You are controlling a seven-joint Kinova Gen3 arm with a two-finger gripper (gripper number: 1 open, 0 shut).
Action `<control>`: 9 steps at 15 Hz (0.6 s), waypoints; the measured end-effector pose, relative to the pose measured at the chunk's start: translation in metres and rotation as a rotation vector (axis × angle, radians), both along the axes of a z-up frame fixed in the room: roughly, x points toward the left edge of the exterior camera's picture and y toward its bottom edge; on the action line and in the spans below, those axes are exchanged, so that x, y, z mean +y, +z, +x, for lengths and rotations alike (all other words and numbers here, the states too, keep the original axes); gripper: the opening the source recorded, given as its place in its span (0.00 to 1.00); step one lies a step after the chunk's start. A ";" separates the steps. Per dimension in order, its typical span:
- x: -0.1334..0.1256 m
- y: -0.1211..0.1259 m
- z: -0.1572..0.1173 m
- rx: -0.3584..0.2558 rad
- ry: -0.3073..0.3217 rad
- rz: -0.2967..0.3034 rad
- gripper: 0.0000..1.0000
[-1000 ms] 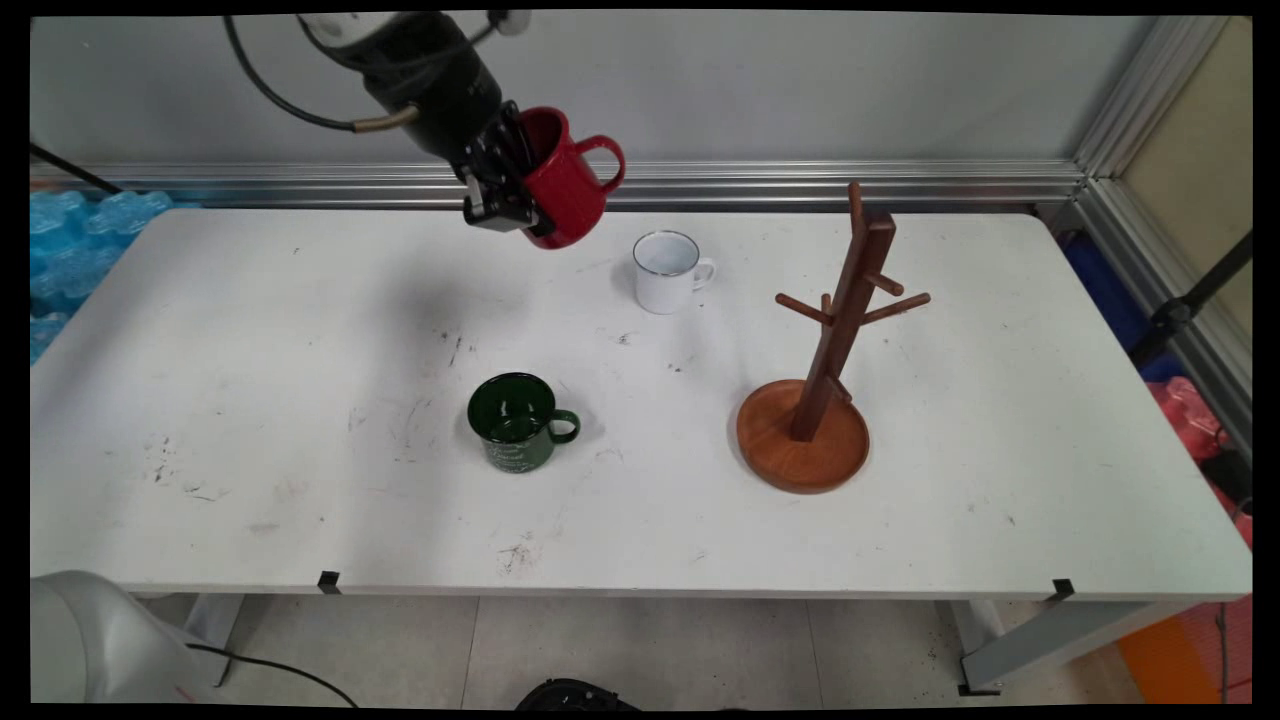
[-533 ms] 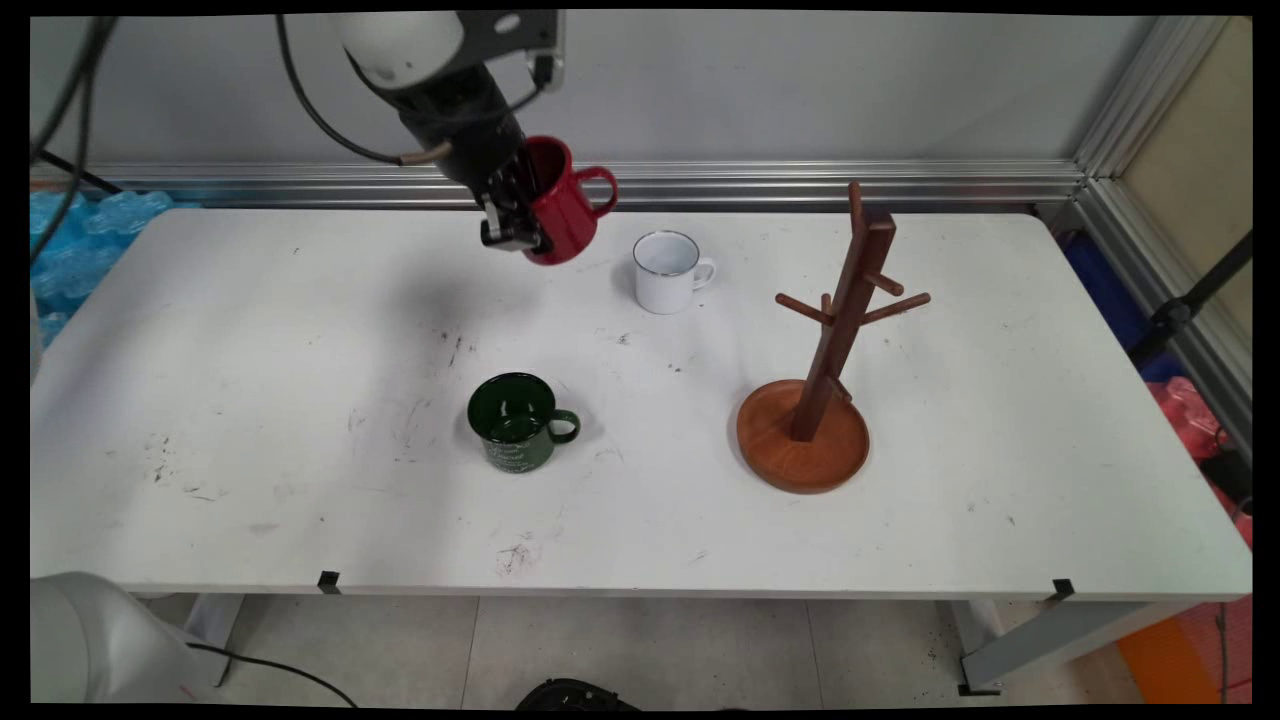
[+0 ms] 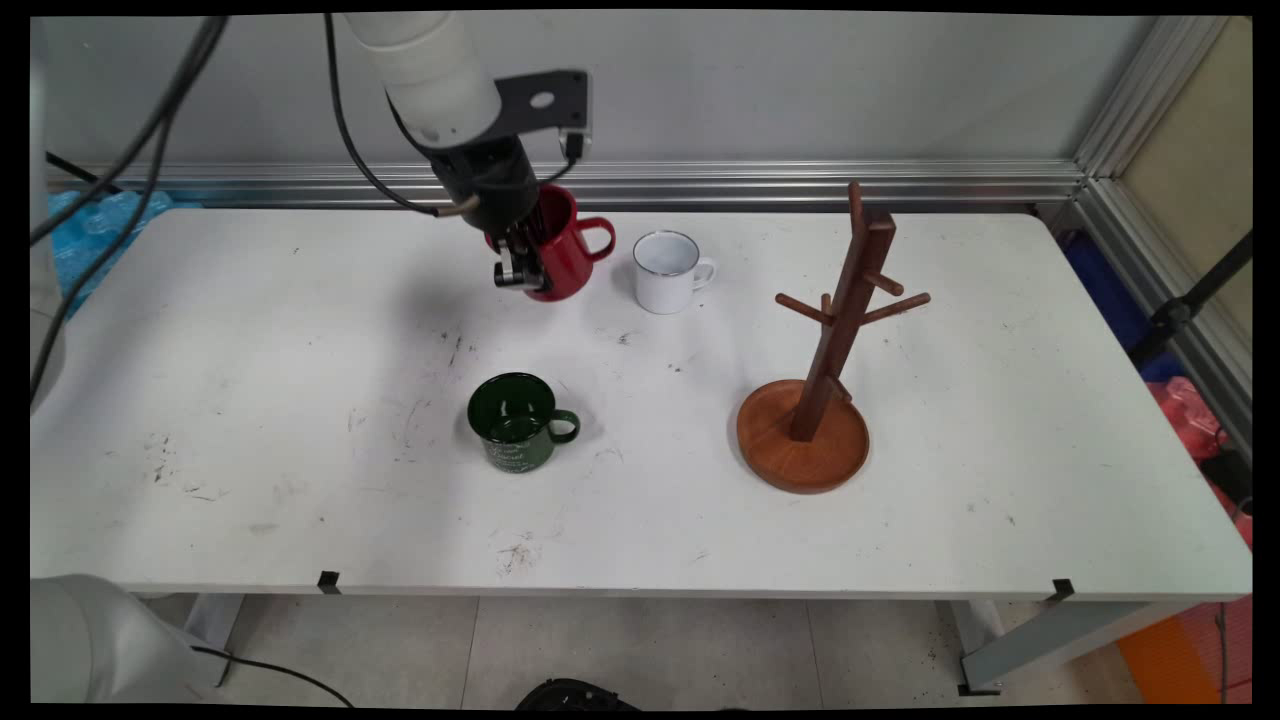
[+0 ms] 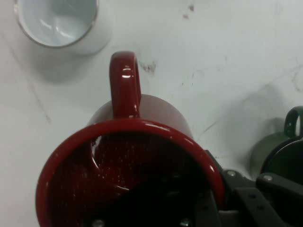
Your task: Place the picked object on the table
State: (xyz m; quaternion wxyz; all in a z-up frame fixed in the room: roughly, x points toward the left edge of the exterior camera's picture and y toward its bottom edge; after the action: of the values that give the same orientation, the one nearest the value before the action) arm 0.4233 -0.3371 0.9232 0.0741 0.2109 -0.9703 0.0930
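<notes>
- White table (image 3: 250, 330), seen from above.
- Wooden mug tree (image 3: 835, 350) stands at the right, well apart from the gripper.
- Black gripper (image 3: 522, 262) pinches the red mug (image 3: 565, 250) by its rim, upright, just left of the white mug (image 3: 668, 272), handle toward it.

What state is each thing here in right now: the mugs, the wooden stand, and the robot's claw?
red mug: gripped by its rim, about upright, held in the air above the table.
white mug: upright on the table, empty.
green mug: upright on the table.
mug tree: standing, pegs bare.
gripper: shut on the red mug's wall.
</notes>
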 end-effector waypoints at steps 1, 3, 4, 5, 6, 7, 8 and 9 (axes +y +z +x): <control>-0.002 -0.007 -0.001 -0.010 -0.002 0.009 0.00; -0.006 -0.019 -0.004 -0.025 -0.002 0.025 0.00; -0.008 -0.027 -0.006 -0.035 -0.002 0.036 0.00; -0.010 -0.033 -0.007 -0.041 -0.002 0.044 0.00; -0.011 -0.038 -0.008 -0.046 -0.003 0.052 0.00; -0.012 -0.043 -0.010 -0.050 -0.003 0.059 0.00; -0.013 -0.048 -0.011 -0.054 -0.003 0.065 0.00; -0.014 -0.053 -0.012 -0.058 -0.004 0.071 0.00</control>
State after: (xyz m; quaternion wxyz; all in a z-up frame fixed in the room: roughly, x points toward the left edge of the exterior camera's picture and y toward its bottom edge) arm 0.4115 -0.3516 0.8705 0.0387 0.2088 -0.9751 0.0644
